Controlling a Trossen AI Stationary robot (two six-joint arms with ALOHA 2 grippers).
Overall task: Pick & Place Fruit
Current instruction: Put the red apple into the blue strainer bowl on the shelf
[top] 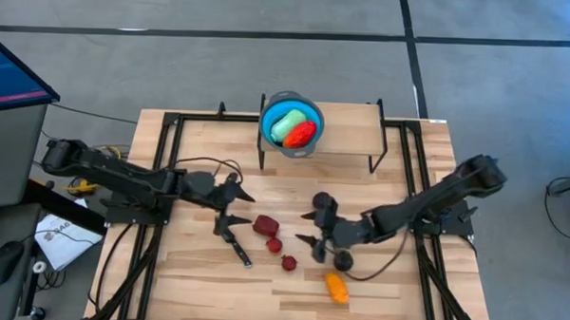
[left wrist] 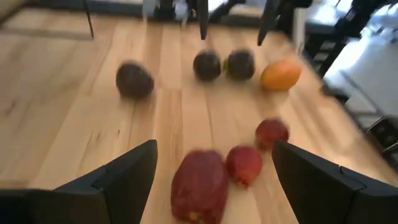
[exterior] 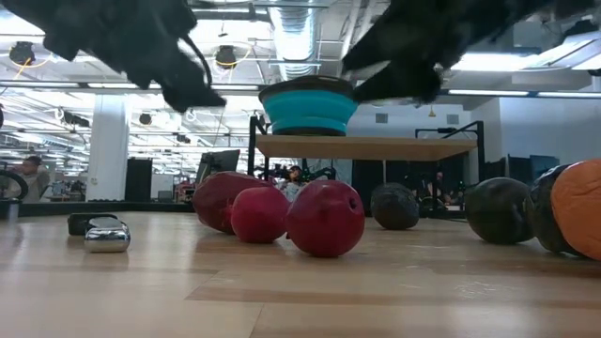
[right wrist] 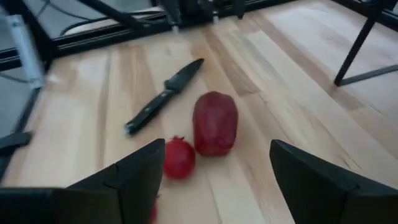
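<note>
The dark red, blocky toy pepper (top: 266, 224) lies on the wooden bench (top: 186, 271) between both arms, long axis roughly in line with the left gripper (left wrist: 211, 168), which sits just beside it and nearer. Its jaws stand wide apart, empty. The right gripper (right wrist: 214, 171) faces the same piece from farther off, jaws also apart, holding nothing.

fruit on table (left wrist: 200, 183): 7 | in bowl (top: 291, 125): 2 | knife (right wrist: 164, 96): 1
</note>
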